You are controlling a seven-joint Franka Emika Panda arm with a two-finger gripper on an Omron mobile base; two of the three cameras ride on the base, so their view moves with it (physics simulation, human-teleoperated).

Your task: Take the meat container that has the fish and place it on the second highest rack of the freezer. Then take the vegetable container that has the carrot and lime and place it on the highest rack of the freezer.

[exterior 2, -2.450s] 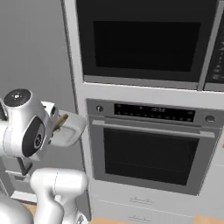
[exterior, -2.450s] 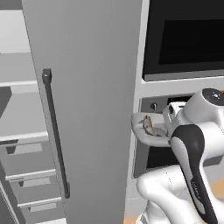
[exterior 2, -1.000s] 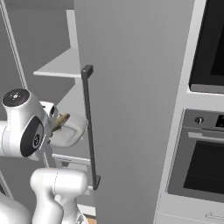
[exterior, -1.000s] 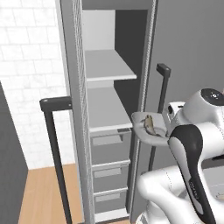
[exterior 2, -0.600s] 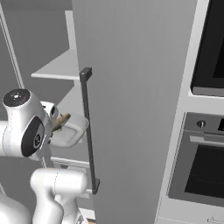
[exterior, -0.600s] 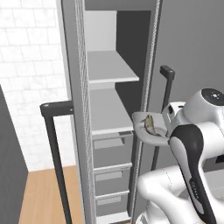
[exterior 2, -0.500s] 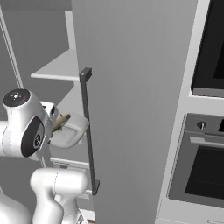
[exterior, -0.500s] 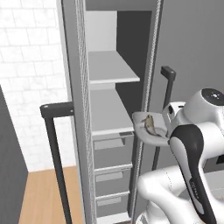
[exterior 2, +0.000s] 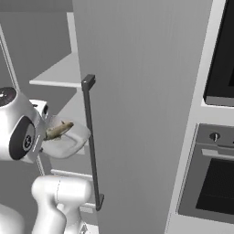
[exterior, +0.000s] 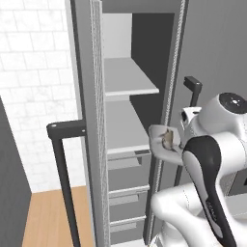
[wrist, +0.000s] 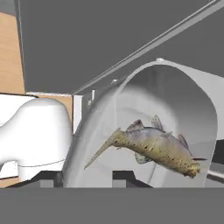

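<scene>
Both base views flank freezer (exterior: 125, 120); hand view close on fish (wrist: 153, 146).

No text, label, brand, number or sign can be read on any surface in these pictures; the small marks on the oven panel are too blurred

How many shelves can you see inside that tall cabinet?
2. An upper shelf and a lower shelf just under it, both inside the freezer, with drawers below. More could be hidden above the picture's top edge.
</scene>
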